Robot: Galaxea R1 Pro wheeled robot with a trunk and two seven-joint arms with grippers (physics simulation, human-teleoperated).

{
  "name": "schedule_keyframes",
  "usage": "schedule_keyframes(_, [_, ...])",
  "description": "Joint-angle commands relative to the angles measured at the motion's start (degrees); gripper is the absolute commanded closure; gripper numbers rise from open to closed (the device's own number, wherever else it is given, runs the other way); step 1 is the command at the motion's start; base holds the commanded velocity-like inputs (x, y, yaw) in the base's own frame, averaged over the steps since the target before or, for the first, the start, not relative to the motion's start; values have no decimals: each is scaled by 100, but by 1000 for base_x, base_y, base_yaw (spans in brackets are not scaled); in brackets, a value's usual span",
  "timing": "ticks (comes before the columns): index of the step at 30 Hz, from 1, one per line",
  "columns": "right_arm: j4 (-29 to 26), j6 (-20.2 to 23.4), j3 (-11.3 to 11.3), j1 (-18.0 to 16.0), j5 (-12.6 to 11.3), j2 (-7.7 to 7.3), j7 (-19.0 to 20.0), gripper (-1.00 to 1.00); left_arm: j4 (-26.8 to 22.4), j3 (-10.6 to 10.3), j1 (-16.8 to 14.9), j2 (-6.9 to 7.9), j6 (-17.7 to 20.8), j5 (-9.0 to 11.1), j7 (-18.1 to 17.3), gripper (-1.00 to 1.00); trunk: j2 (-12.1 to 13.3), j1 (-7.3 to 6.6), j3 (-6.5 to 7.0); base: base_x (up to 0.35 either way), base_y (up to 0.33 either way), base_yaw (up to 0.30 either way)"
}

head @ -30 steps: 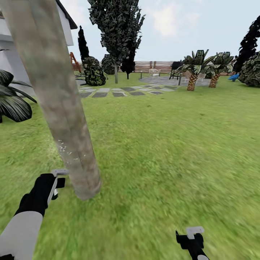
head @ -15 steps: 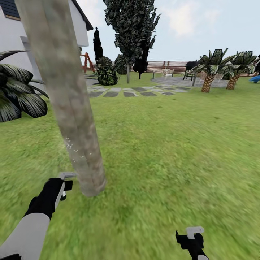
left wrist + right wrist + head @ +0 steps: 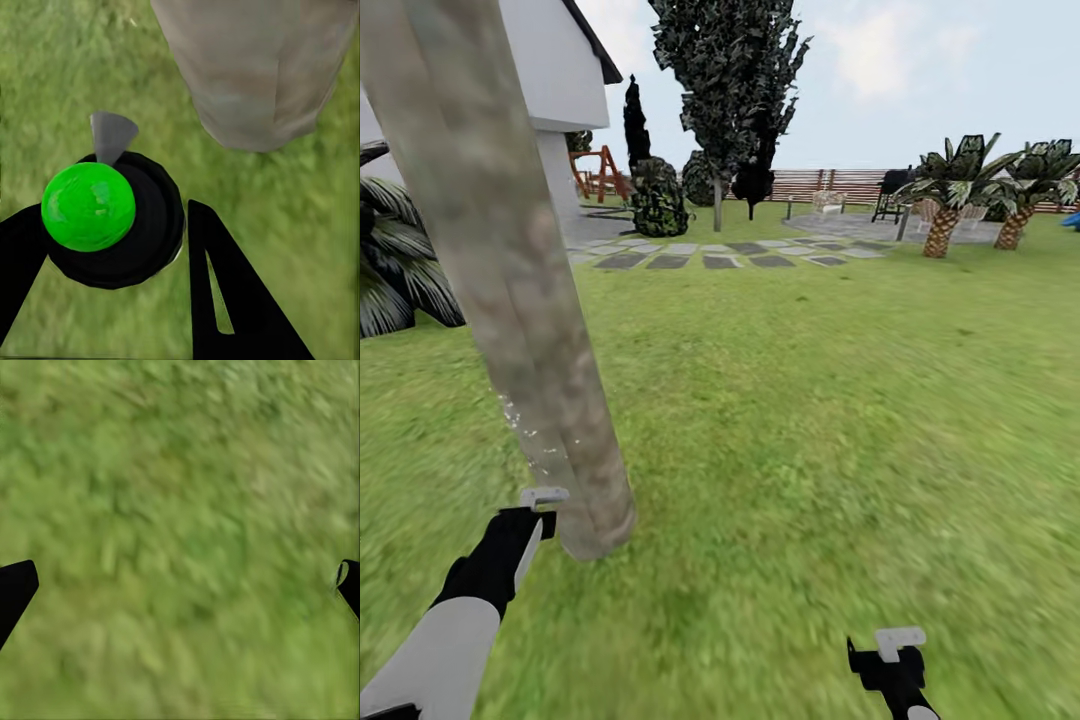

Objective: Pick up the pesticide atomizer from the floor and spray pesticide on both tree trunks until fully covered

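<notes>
Left tool (image 3: 538, 515) gripping the pesticide atomizer (image 3: 112, 217) just beside the tree trunk (image 3: 510, 290), right tool (image 3: 895, 650) hanging released over the lawn (image 3: 810, 400)

lawn (image 3: 810, 400) — tree trunk (image 3: 510, 300) rooted in it | stepping stones (image 3: 710, 258) — far side

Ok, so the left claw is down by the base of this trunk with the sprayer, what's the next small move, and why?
Probably raise the left claw a little up the tree trunk, with the atomizer aimed at the bark. The white specks sit on one low patch, and the trunk above them looks bare.
</notes>
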Motion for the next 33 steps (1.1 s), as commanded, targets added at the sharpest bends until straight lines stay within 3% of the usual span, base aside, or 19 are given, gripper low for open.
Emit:
schedule_keyframes(1, [2,-7,48,-2,-6,-1,-35,-100,-2,6,-2,-7,19,-38,-3,100,-2,1,-5,155,-238,250])
schedule_keyframes(10, [2,-7,48,-2,-6,-1,-35,-100,17,10,0,-16,8,-32,0,100,-2,1,-5,88,-257,270])
schedule_keyframes(25, [2,-8,48,-2,-6,-1,-33,-100,19,19,5,2,0,-22,1,100,-2,1,-5,41,-273,23])
schedule_keyframes(33, [2,-9,48,-2,-6,8,-35,-100,19,49,6,25,0,-22,7,100,-2,1,-5,3,-278,244])
